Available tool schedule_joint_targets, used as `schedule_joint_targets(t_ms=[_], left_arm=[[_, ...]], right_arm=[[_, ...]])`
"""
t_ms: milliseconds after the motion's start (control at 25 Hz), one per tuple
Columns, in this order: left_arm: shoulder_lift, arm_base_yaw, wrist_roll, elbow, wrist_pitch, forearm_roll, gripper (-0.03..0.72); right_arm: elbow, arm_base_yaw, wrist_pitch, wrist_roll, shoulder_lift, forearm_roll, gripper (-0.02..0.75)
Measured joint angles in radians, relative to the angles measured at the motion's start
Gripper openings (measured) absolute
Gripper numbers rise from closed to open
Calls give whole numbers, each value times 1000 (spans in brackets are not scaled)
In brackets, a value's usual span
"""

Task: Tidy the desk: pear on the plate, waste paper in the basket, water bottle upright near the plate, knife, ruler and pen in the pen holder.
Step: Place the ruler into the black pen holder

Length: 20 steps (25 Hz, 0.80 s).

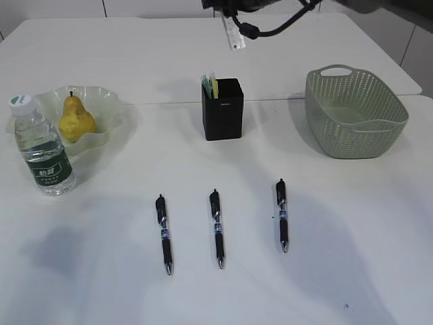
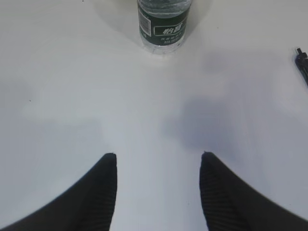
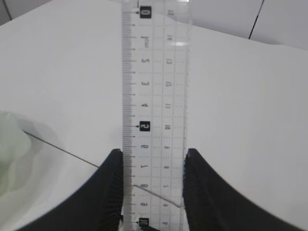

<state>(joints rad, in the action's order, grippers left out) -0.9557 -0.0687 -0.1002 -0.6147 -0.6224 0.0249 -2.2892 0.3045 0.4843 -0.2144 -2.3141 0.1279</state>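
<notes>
Overall: white table (image 1: 352, 237) seamed, pale wall panels behind; left claw (image 2: 158, 159) open, right claw (image 3: 151, 156) gripping ruler (image 3: 154, 96).

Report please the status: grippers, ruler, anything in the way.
Right gripper shut on ruler, held high behind pen holder. Left gripper open, empty, near water bottle. Three pens on table; path clear.
</notes>
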Motion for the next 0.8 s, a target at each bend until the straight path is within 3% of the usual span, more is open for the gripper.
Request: schedule_joint_targets(t_ms=[800], left_arm=[[0,0,0,0,-5,0,384]], right_arm=[[424,-6,-617,2,21,19,299]])
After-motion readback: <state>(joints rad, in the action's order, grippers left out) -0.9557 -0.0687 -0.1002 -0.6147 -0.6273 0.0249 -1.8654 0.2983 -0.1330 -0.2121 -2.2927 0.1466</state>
